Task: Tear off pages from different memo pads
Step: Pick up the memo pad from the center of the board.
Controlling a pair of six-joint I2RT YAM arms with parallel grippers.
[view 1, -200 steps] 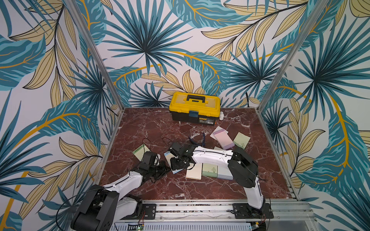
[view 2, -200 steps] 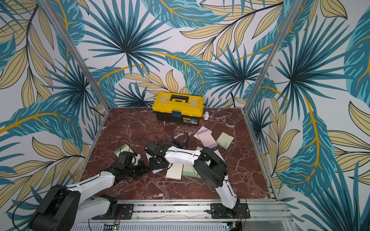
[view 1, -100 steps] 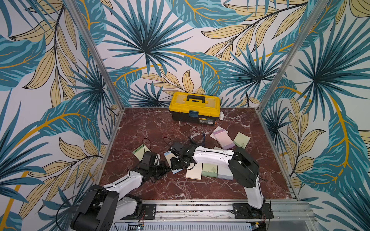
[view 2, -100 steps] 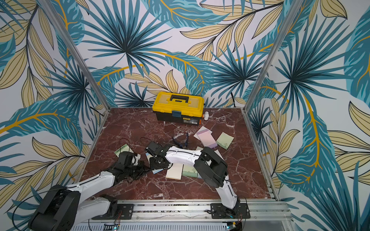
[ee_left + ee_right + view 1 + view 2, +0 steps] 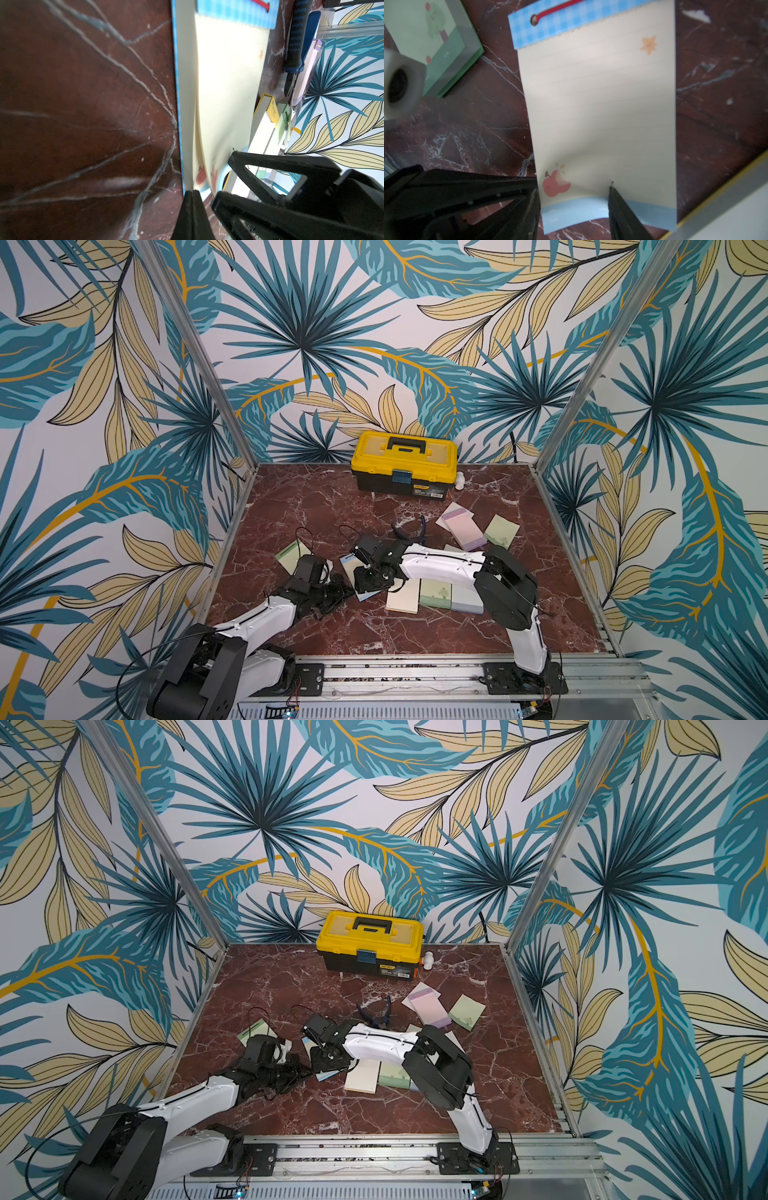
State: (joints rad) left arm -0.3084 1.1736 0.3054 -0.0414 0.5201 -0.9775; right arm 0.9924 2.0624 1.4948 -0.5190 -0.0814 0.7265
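Observation:
A blue-bordered memo pad (image 5: 602, 99) with an apple print lies on the marble floor (image 5: 316, 510) between both arms. Its top page (image 5: 228, 87) bows up off the stack near the lower end. My right gripper (image 5: 574, 185) is open over that end. One of its fingers (image 5: 618, 203) presses on the page, the other stands at the pad's side edge. My left gripper (image 5: 192, 192) is shut, its tips touching the pad's near corner, and I see nothing held between them. In both top views the grippers (image 5: 365, 578) (image 5: 307, 1073) meet over this pad (image 5: 328, 1075).
A cream pad (image 5: 403, 595), a green pad (image 5: 435, 593) and a grey-lavender pad (image 5: 466, 597) lie in a row under my right arm. Farther back are a pink-lilac pad (image 5: 463, 529), a green pad (image 5: 502, 531), blue-handled pliers (image 5: 384, 1011) and a yellow toolbox (image 5: 403, 466). Another green pad (image 5: 291, 553) lies left.

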